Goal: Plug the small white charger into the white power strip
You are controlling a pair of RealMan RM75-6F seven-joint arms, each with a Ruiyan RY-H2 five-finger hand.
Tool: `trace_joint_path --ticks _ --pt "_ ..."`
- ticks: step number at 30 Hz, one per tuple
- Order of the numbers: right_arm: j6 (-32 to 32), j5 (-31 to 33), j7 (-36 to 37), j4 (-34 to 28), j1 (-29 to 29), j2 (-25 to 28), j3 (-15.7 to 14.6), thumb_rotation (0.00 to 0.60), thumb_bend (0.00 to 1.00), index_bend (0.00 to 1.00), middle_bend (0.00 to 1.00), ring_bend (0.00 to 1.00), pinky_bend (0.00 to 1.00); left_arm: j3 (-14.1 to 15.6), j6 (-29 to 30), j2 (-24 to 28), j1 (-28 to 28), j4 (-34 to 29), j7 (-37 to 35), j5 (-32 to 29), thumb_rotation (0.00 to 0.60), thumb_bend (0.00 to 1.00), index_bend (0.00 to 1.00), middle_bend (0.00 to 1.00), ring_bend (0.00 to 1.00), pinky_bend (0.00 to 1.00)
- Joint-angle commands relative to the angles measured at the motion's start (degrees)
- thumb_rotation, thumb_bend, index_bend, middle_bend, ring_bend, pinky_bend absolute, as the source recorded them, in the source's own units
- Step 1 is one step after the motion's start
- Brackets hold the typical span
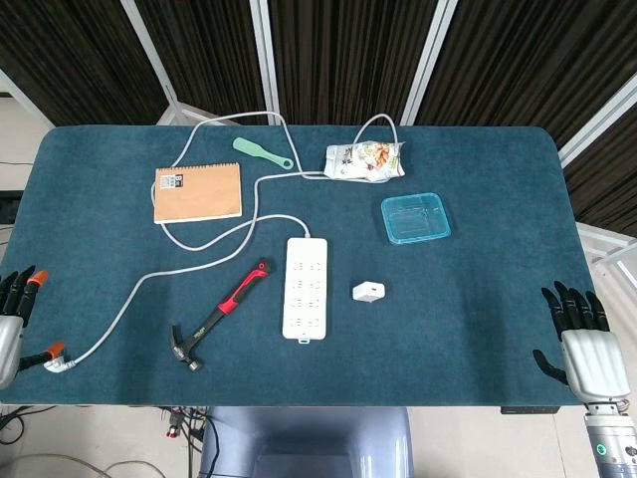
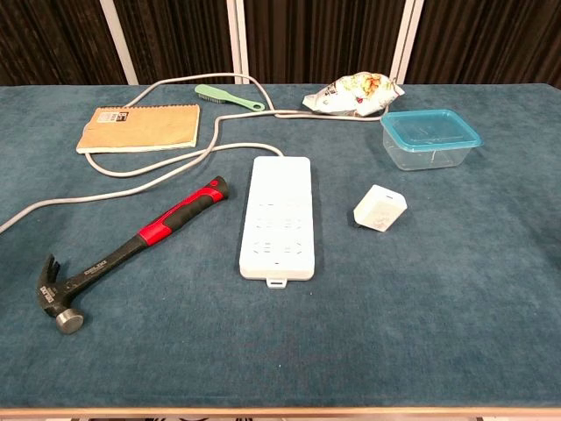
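The small white charger (image 1: 368,292) (image 2: 380,208) lies on the teal table, just right of the white power strip (image 1: 306,287) (image 2: 278,217), a short gap between them. The strip lies lengthwise with its sockets facing up, and its grey cable runs off to the left and back. My left hand (image 1: 14,319) hovers above the table's left edge, fingers apart, holding nothing. At the right front edge my right hand (image 1: 585,344) is also open and empty. Both hands are far from the charger and appear only in the head view.
A red-and-black hammer (image 1: 219,316) (image 2: 131,253) lies left of the strip. Farther back are a brown notebook (image 1: 197,192) (image 2: 140,127), a green brush (image 1: 263,152), a snack bag (image 1: 365,159) and a blue-lidded clear container (image 1: 415,217) (image 2: 429,138). The cable's plug end (image 1: 60,363) lies near my left hand.
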Motion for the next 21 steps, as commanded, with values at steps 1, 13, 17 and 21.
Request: trace_joint_path --ticks 1,13,17,21 --pt "-0.15 0.28 0.23 -0.07 0.02 0.03 0.11 0.600 0.34 0.00 0.00 0.00 0.00 -0.04 -0.16 0.07 -0.03 -0.07 -0.15 -0.17 0.600 0.00 0.00 0.00 0.00 0.00" --pt "0.16 -0.02 1.32 -0.52 -0.16 0.42 0.03 0.600 0.34 0.00 0.00 0.00 0.00 -0.09 0.53 -0.21 0.09 -0.08 0.11 0.28 0.600 0.00 0.00 0.00 0.00 0.00" --pt "0.42 -0.16 1.66 -0.57 -0.21 0.46 0.10 0.600 0.34 0.00 0.00 0.00 0.00 -0.13 0.15 -0.40 -0.12 -0.10 0.31 0.19 0.600 0.00 0.00 0.00 0.00 0.00" --pt "0.34 0.16 2.23 -1.75 -0.22 0.83 0.27 0.600 0.34 0.00 0.00 0.00 0.00 -0.15 -0.01 -0.38 -0.14 -0.36 0.24 -0.01 0.600 0.00 0.00 0.00 0.00 0.00"
